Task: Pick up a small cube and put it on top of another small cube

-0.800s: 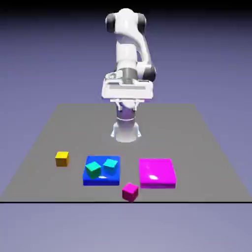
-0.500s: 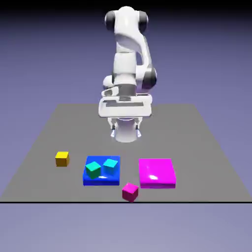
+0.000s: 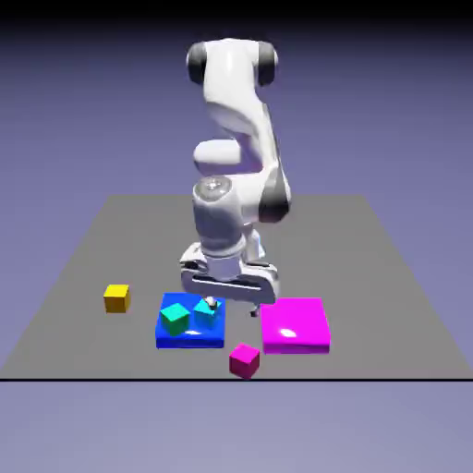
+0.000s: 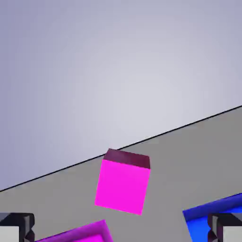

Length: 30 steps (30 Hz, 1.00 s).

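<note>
The small magenta-pink cube (image 3: pixel 244 360) lies on the grey table near its front edge, just in front of the gap between two flat slabs. In the hand view the same cube (image 4: pixel 123 184) sits centred, ahead of the finger tips. The light cyan-turquoise cube (image 3: pixel 205 313) rests on the blue slab (image 3: pixel 189 338) beside a darker green cube (image 3: pixel 174 319). My gripper (image 3: pixel 233 308) hangs low over the gap between the slabs, behind the pink cube, open and holding nothing. One finger partly covers the cyan cube. In the hand view the gripper (image 4: pixel 121 230) shows wide-set grey fingertips (image 4: pixel 16 228).
A large flat magenta slab (image 3: pixel 294 325) lies at the exterior view's right of the pink cube, and its corner (image 4: pixel 78 234) shows in the hand view. A corner of the blue slab (image 4: pixel 212 217) shows there too. A yellow cube (image 3: pixel 115 298) stands apart at the left. The table's front edge runs just beyond the pink cube.
The arm has swung down and forward from high over the table's back to just above the slabs. The hand has tilted toward the pink cube. No cube has moved.
</note>
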Each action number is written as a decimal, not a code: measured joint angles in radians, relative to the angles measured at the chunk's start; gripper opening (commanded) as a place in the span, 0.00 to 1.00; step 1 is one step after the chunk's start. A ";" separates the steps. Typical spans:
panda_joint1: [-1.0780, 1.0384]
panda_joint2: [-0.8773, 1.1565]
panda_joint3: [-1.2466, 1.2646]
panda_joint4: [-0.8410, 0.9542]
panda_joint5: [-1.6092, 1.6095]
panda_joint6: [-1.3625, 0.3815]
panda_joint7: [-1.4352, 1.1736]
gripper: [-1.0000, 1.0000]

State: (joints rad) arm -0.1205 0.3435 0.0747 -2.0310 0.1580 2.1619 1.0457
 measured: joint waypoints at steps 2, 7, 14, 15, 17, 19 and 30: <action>-0.011 0.072 0.006 0.062 0.013 -0.069 0.024 0.50; -0.037 0.254 0.021 0.216 0.044 -0.243 0.085 0.50; -0.028 0.365 0.031 0.173 0.065 -0.136 0.084 0.00; -0.028 0.365 0.031 0.173 0.065 -0.136 0.084 0.00; -0.032 0.345 0.029 0.196 0.063 -0.179 0.087 0.00; -0.041 0.306 0.025 0.243 0.056 -0.266 0.096 0.00; 0.149 -0.086 -0.258 -0.040 -0.146 -0.426 -0.330 0.00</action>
State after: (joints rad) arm 0.0286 0.2574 -0.1832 -2.0705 0.0121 1.7360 0.7158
